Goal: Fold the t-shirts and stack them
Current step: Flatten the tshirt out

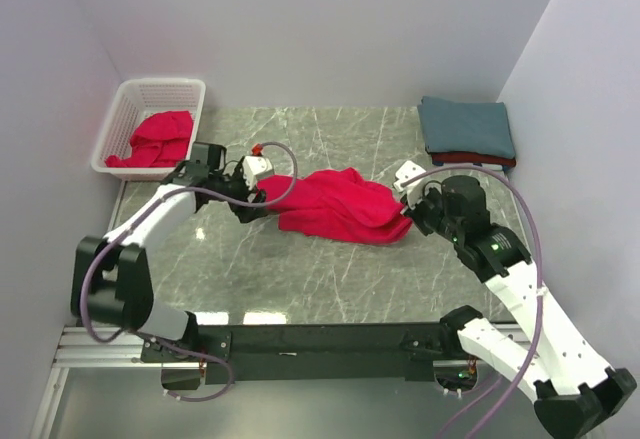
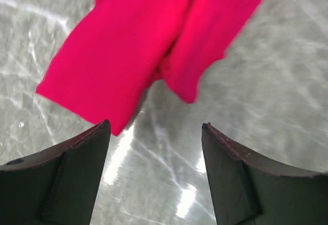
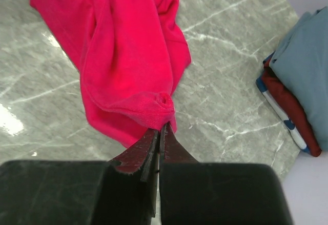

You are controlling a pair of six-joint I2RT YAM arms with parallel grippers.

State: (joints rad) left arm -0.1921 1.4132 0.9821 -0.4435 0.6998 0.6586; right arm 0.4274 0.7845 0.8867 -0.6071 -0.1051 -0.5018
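A red t-shirt (image 1: 335,204) lies crumpled lengthwise in the middle of the grey marble table (image 1: 300,279), one end toward each arm. The left gripper (image 2: 154,127) hovers at the shirt's left end with its jaws spread wide and nothing between them but bare table; the cloth's edge lies just beyond the fingertips, not touching them. The right gripper (image 3: 159,133) is closed tight, with a small bunched bit of the shirt's right hem pinched at its fingertips. At the far right of the table sits a folded pile: a teal-blue t-shirt (image 1: 467,127) on top of a darker red t-shirt (image 1: 482,160), with a white-and-blue edge under them that may be another garment. At the far left stands a white lattice basket (image 1: 150,86) holding more red t-shirts (image 1: 157,139) in a heap.
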